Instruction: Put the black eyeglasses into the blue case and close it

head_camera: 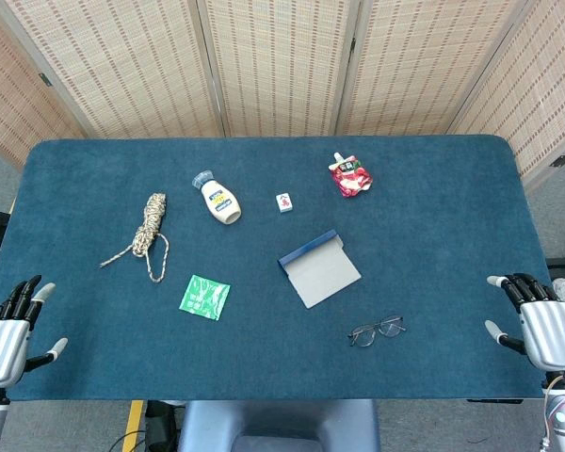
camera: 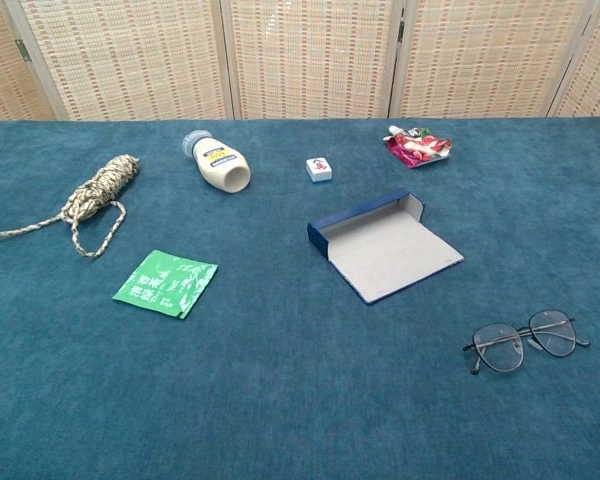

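Only the head view takes in both hands: the left hand and the right hand rest at opposite near corners of the blue desk, fingers released and spread, grasping nothing. The chest view shows neither hand. The black eyeglasses lie folded, well inward of the right hand's fingers, near the desk's front edge. The blue case lies open just beyond them, grey lining up. Farther off sit a rope bundle, white bottle, green packet, small tile and red pouch.
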